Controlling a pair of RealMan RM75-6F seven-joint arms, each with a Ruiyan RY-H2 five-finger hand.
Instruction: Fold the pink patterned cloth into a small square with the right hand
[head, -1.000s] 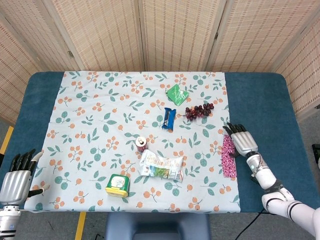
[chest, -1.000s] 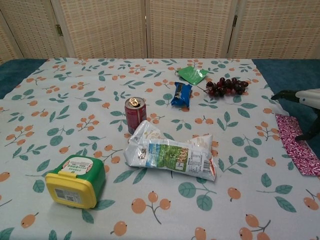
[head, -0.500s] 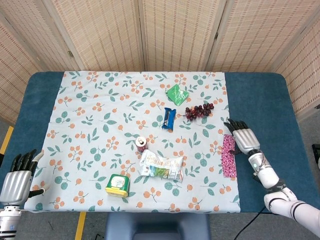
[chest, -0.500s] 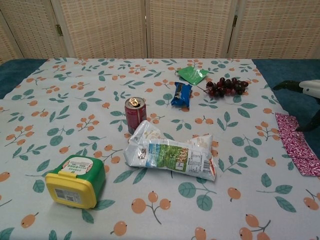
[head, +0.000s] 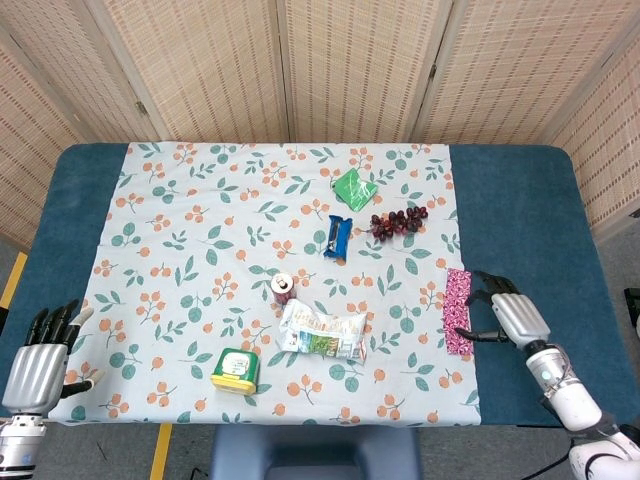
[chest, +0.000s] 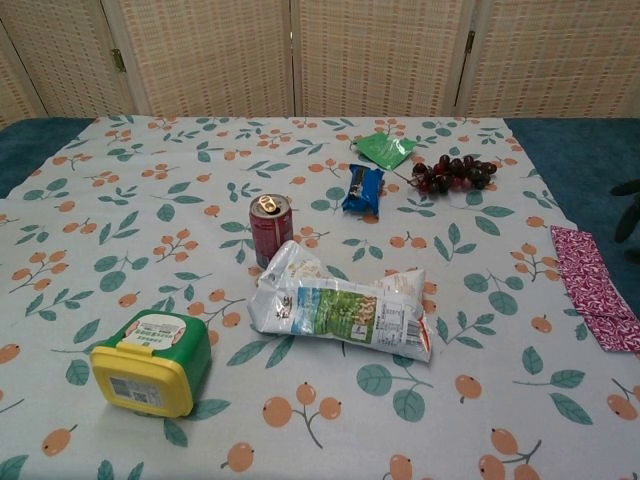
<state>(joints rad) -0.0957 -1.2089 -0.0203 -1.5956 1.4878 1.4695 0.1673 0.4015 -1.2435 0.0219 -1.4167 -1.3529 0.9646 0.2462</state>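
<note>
**Thin folded strip at the desk's right side, right hand beside it with nothing held**

The pink patterned cloth (head: 457, 310) lies as a long narrow strip at about 3 to 4 o'clock on the desk (head: 520, 200), running near-to-far. It sits along the right border of the floral tablecloth (head: 200, 230), partly over the edge where that sheet meets the bare blue surface. In the chest view the same strip shows flat at far right, its near end cut at a slant.

The right hand (head: 505, 315) rests just to the 3 o'clock side of the strip, fingers spread and pointing toward it, dark tips at or very near the cloth's right edge; whether they touch cannot be told. It grips nothing. The left hand (head: 40, 360) sits at about 8 o'clock off the tablecloth's corner, fingers apart and empty.

The cloth looks light, limp and thin, lying flush with no loft, so it should offer almost no resistance and will likely slide or bunch if pushed from the side rather than lifted. Being already narrow, it seems to want folding end over end. The near end, around 5 o'clock of the strip, looks the best place to pinch: lift one corner with thumb and a finger, carry it over toward the far end at 12 o'clock. The tablecloth beneath is loose fabric too and could be pinched up along with it.

Other things stand well apart to the 9 o'clock side: a snack bag (head: 322, 333), a soda can (head: 283, 288), grapes (head: 398, 222).
</note>
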